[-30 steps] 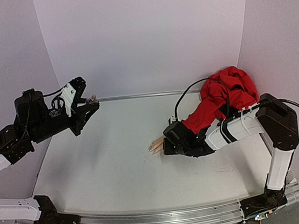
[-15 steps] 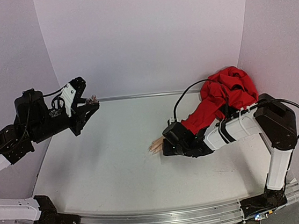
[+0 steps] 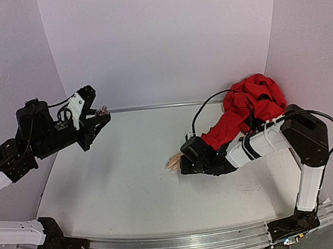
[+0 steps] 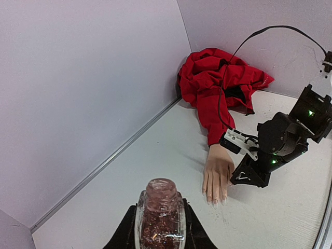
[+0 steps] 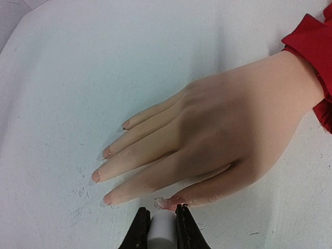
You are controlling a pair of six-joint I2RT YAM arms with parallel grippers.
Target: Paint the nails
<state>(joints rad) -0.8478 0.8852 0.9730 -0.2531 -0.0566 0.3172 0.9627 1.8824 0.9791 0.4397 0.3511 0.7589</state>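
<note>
The bench [image 3: 113,184] carries the whole job, and the mannequin hand [image 5: 218,135] lying palm-down on it is the reference for everything else. Behind its wrist, toward the far right corner, the red sleeve [image 3: 251,103] lies bunched in a heap. Well apart from the hand's fingertips, raised over the bench's left side, the left pincer [image 3: 98,117] is closed tight around an uncapped glass bottle [image 4: 160,215] of reddish glittery polish, held upright. Close against the hand on its thumb side, the right pincer [image 5: 163,222] is clamped on a white cap [image 5: 164,228], presumably the brush handle, though the bristles themselves are hidden. The nails [image 5: 98,179] sit at the tips of the slim fingers, pointing away from the sleeve. The thumbnail [image 5: 162,202] lies just in front of the cap and looks tinged red, but the four finger nails look mostly clear rather than painted. My reading is that the thumb is being coated now. The next move calls for a short, light stroke along that nail without smearing the skin. After that comes a lift and a shift across to the neighbouring fingertip, with a dip in the bottle if the brush runs dry.
</note>
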